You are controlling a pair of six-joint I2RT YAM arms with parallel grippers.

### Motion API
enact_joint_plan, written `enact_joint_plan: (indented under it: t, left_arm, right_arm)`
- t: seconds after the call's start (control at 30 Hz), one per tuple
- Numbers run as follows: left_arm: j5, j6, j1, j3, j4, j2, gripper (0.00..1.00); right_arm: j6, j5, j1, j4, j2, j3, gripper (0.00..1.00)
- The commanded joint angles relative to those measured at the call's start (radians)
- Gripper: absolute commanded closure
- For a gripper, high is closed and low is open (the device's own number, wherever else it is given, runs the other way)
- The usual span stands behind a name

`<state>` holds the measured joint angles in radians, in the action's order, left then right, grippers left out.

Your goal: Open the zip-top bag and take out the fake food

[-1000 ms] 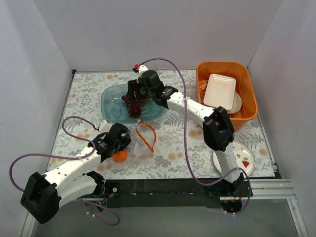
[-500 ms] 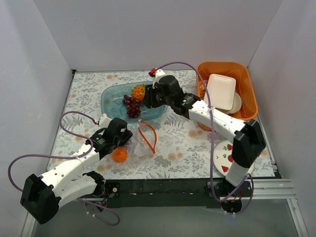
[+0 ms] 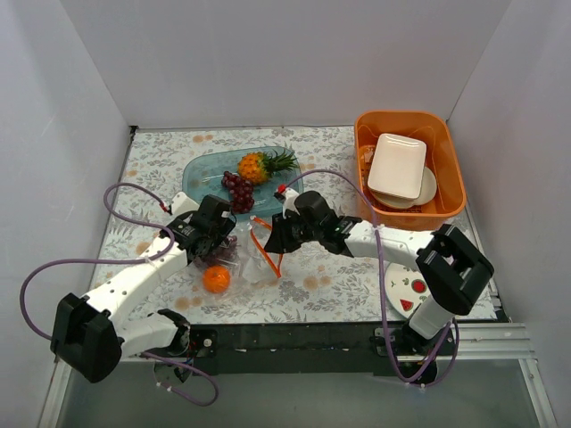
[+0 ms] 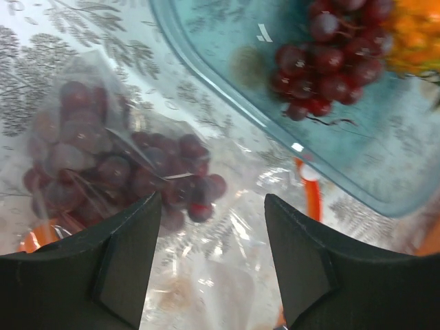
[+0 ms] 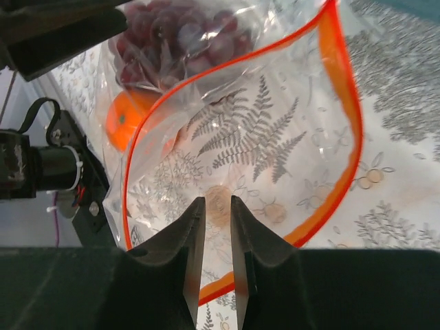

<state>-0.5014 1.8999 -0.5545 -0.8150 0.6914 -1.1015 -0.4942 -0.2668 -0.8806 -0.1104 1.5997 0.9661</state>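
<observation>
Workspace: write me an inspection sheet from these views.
Surface: fern-print cloth on table, flat.
Job's things: clear plastic zip-top bag with orange-red strip, mouth open, dark purple grape bunch inside; small orange round fruit also inside; orange-yellow plastic pineapple and second grape bunch in translucent teal tray.
Clutter: orange plastic bin holding white dishes; watermelon-print white plate.
Hands: left hand open above bag; right hand nearly closed at bag mouth, grip unclear.
Cables: purple cables in loose loops.
Surroundings: plain white walls.

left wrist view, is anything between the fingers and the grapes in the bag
Yes: the clear wall of the zip-top bag covers the grape bunch under the open left fingers; the bag's mouth, edged by the orange-red zip strip, faces the right fingers instead.
</observation>
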Motion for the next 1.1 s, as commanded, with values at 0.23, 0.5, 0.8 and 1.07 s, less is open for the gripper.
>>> enact_joint_plan:
  t: [0.23, 0.5, 0.8, 1.07]
  left_arm:
    - [-0.164, 0.019, 0.045, 0.074, 0.086, 0.037, 0.4]
    - [-0.12, -0.054, 0.1, 0.096, 0.034, -0.008, 0.4]
    - [-0.026, -0.113, 0.102, 0.123, -0.055, -0.063, 0.47]
    - [0.119, -0.203, 0.102, 0.168, -0.156, -0.09, 0.53]
  right_arm:
    - [-0.07, -0.098, -0.058, -0.23, 0.051, -0.168, 0.72]
    - [-0.066, -0.068, -0.084, -0.242, 0.025, -0.247, 0.72]
    - [-0.012, -0.065, -0.09, -0.4, 0.0, -0.237, 0.64]
    - [0.026, -0.04, -0.09, -0.557, 0.107, -0.19, 0.59]
